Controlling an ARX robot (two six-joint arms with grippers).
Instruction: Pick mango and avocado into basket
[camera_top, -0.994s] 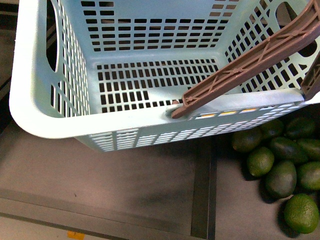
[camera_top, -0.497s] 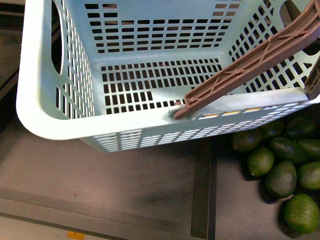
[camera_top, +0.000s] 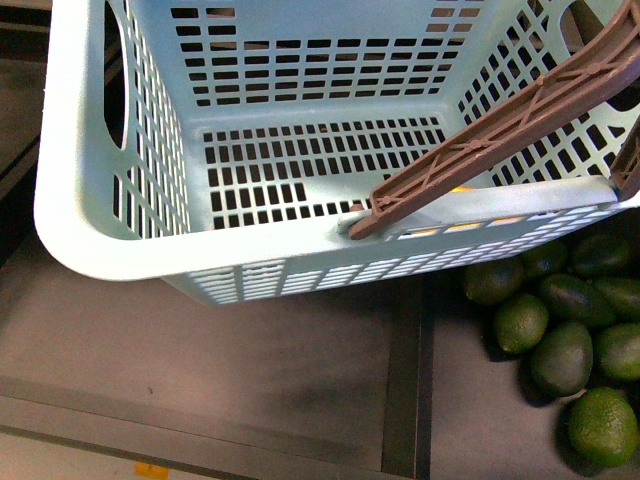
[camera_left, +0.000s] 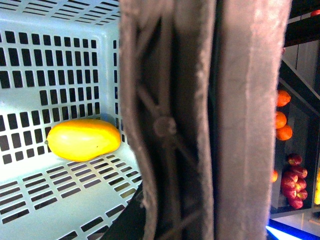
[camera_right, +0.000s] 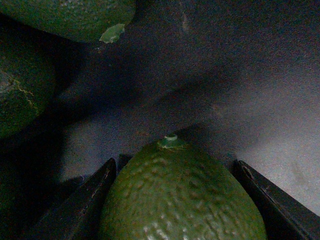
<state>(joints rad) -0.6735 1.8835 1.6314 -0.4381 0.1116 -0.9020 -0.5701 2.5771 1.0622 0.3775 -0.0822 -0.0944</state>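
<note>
Right claw grips the firm, pebbly avocado across its wide belly, a secure non-slip hold, mango lies in the basket, left claw at the basket's rim.

A dark grey, matte shelf surface fills the foreground of the front view, split by a darker divider bar, with a pale strip of floor along its near edge. In the left wrist view, dim display shelves stand off to one side, holding oranges and red fruit above a glowing blue strip.
</note>
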